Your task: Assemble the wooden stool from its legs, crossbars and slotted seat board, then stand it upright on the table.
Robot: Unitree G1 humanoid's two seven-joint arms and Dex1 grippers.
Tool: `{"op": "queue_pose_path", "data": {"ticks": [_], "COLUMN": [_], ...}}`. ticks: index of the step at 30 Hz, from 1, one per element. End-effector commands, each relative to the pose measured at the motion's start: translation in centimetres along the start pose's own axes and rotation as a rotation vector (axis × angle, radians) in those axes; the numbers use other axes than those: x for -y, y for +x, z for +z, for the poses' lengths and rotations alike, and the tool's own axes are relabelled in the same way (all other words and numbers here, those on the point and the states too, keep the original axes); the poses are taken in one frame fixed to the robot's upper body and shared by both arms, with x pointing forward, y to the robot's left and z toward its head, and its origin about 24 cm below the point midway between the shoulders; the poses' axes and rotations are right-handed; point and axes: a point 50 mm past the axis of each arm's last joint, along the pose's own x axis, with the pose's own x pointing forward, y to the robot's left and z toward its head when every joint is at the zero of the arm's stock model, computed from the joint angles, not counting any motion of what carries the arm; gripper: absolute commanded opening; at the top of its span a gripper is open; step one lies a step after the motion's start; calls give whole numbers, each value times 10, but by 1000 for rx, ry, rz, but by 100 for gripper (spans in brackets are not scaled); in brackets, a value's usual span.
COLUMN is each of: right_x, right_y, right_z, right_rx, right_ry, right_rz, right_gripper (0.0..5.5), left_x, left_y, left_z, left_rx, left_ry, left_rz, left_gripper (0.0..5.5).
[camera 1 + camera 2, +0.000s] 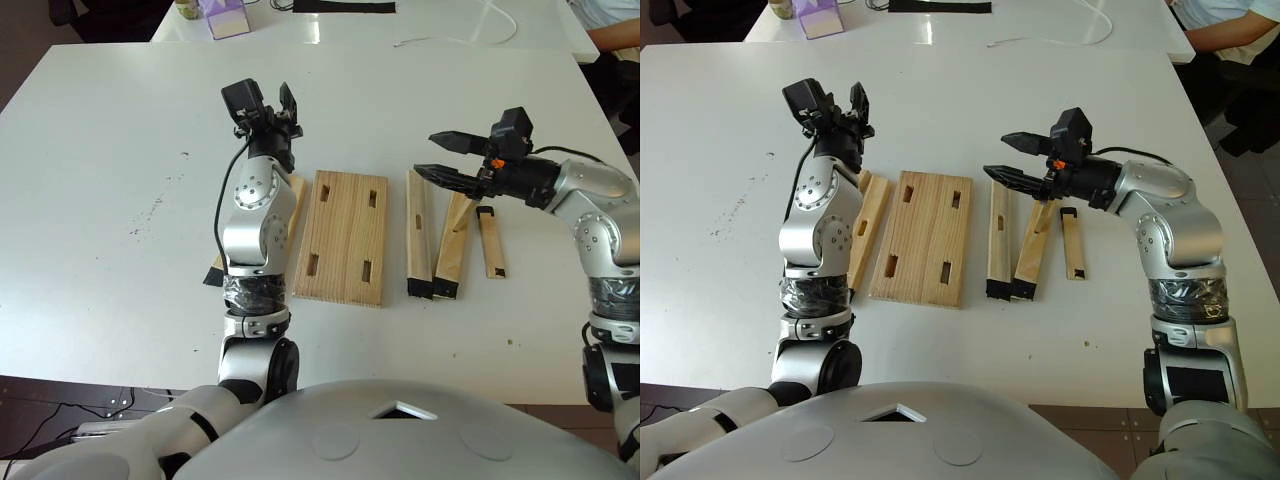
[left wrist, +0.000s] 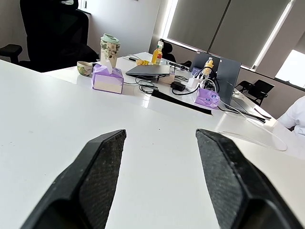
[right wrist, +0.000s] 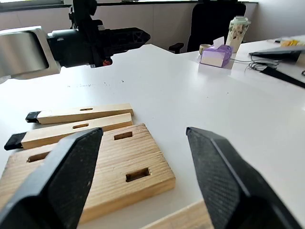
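The slotted seat board [image 1: 345, 235] lies flat at the table's centre. Two wooden legs [image 3: 78, 115] with black end caps lie along its left side, partly hidden under my left arm. Right of the board lie two more legs [image 1: 418, 235] [image 1: 455, 245] and two short crossbars [image 1: 491, 245]. My left gripper [image 1: 275, 112] is held open above the far end of the left legs, pointing away, with nothing between its fingers [image 2: 102, 174]. My right gripper [image 1: 427, 153] hovers open over the far ends of the right legs, pointing towards the board, and holds nothing.
A purple tissue box [image 1: 225, 18] and a patterned cup [image 2: 109, 47] stand on the table behind, beside a black strip [image 1: 345, 6] and a white cable [image 1: 460, 40]. The white table [image 1: 120, 150] has bare room on the left and near the front edge.
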Motion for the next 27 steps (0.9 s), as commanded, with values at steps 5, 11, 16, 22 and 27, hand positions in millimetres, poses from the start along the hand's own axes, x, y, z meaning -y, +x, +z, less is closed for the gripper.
{"op": "queue_pose_path", "data": {"ticks": [5,11,16,22,27], "right_x": [-6,-79,-115,-94,-67], "right_y": [9,16,-9,-41,-38], "right_z": [48,29,-41,-41,-39], "right_rx": [321,17,-307,-398,-355], "right_ry": [105,96,237,360,433], "right_rz": [-9,199,85,-119,-372], "right_gripper": [323,323,323,323,323], "left_x": [-4,-25,-11,-1,10], "left_y": [2,-11,-36,-68,-72], "left_z": [6,15,15,24,23], "left_rx": [1,2,-3,49,66], "left_ry": [18,4,-75,-184,-211], "left_rz": [-13,65,142,332,356], "left_gripper": [273,273,273,273,273]}}
